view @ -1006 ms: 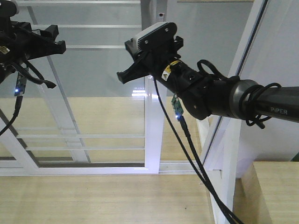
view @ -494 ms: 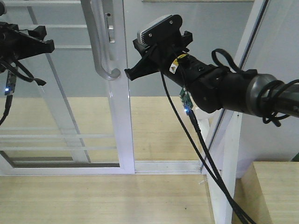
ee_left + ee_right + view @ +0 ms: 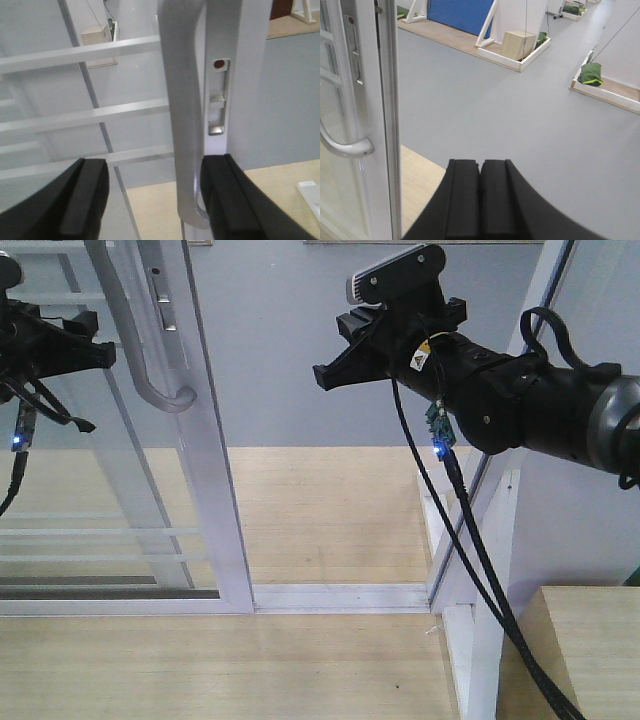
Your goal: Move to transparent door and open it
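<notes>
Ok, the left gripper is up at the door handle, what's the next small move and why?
Probably ease the left gripper forward and close it on the pull handle: it stands just ahead of the open fingers, not gripped. A firm hold should let the arm slide the transparent door wider.

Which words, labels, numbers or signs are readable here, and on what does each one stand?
No text is readable.
Yellow sticker on the right arm: too small to read.
Red dot on the transparent door lock: a mark, no words.
</notes>
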Controlling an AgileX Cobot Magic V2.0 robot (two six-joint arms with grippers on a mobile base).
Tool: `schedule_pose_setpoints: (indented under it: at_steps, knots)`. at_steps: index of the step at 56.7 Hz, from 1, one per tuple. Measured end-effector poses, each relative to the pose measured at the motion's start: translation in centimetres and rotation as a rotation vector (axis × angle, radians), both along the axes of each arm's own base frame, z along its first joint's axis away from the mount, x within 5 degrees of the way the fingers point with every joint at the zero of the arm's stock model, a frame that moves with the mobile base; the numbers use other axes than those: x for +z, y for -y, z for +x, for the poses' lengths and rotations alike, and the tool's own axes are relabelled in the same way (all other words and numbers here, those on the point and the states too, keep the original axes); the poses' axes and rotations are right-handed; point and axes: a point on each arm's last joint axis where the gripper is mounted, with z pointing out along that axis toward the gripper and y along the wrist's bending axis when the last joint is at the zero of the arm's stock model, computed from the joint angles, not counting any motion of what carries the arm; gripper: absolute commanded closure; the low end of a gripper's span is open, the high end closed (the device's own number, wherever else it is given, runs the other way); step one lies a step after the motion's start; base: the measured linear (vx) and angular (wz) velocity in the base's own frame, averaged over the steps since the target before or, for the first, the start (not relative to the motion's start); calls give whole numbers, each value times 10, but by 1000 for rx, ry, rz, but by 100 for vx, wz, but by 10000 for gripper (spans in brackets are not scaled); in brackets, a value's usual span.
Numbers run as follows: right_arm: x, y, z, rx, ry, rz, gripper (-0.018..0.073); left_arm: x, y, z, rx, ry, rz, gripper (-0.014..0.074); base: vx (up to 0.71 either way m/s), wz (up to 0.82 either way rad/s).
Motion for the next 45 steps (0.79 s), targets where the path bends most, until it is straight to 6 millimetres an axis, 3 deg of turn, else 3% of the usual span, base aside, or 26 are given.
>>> schedule_pose_setpoints:
  at_steps: [18, 33, 45]
  knots:
    - [0, 0, 0, 5, 5, -19, 568, -2, 0, 2, 3, 8, 1, 73, 0, 0]
    - [0, 0, 0, 6, 6, -23, 568, -2, -18, 6, 59, 35, 3, 73, 0, 0]
    - [-1, 0, 0, 7, 2, -26, 568, -2, -21, 6, 68, 41, 4, 73, 0, 0]
